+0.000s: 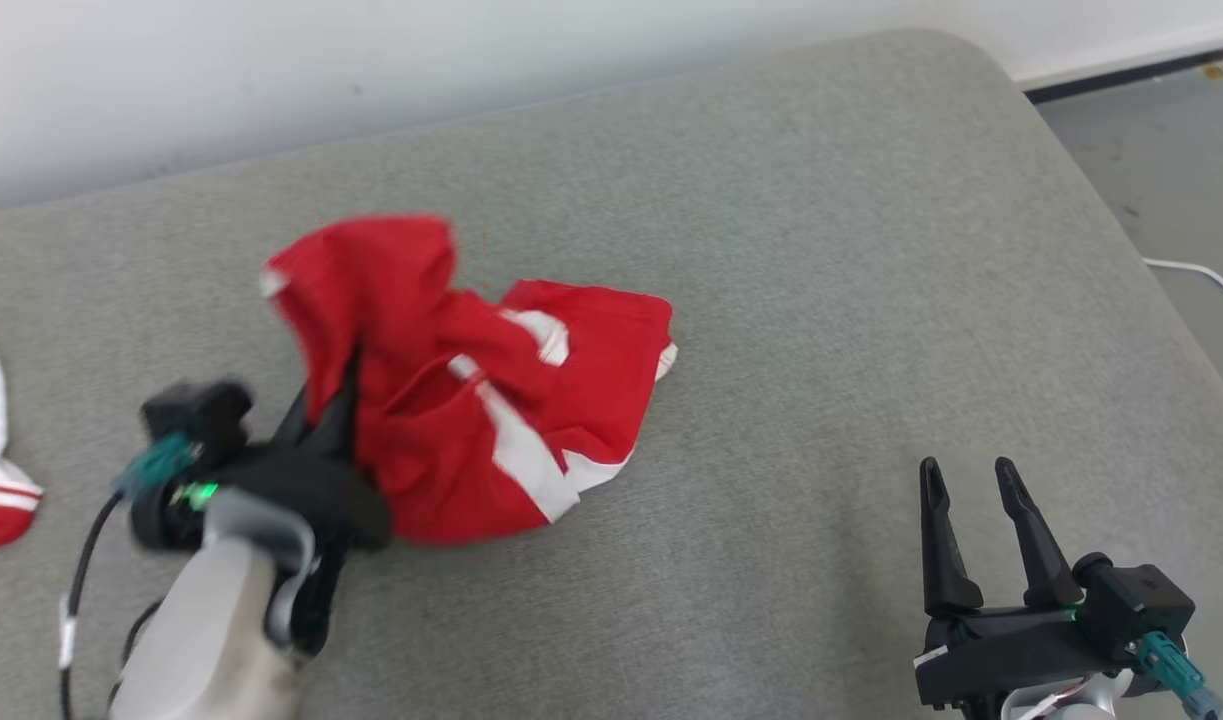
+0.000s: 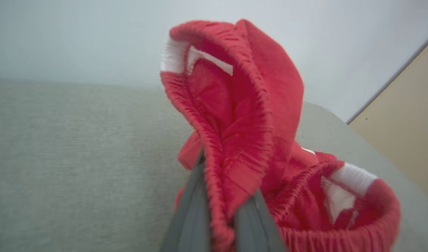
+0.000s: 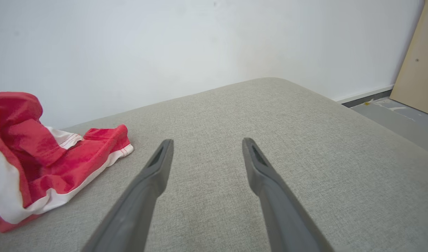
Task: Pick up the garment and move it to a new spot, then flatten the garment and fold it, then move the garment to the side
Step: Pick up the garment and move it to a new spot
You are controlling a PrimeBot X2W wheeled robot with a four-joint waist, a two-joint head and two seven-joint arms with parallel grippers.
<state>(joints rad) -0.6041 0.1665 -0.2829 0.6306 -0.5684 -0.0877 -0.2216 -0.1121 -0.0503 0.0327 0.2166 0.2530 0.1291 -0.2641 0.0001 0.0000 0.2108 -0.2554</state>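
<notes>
- Grey cushion [image 1: 821,250], red shorts [image 1: 471,420] bunched left of centre.
- Left gripper [image 1: 331,400] pinched shut on what looks like the waistband, bit blurry.
- Right gripper [image 1: 969,470] wide open, empty, near front right corner.
- I'd lift clear before carrying so nothing drags.

You see the red garment [image 1: 441,430] with white stripes crumpled on the grey cushion [image 1: 821,250], left of middle, its ribbed elastic edge lifted in a peak.

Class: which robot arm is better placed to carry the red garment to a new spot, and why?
Left. The left gripper is shut on the waistband of the garment; the right gripper stands open over the grey cushion, apart from the cloth.
</notes>
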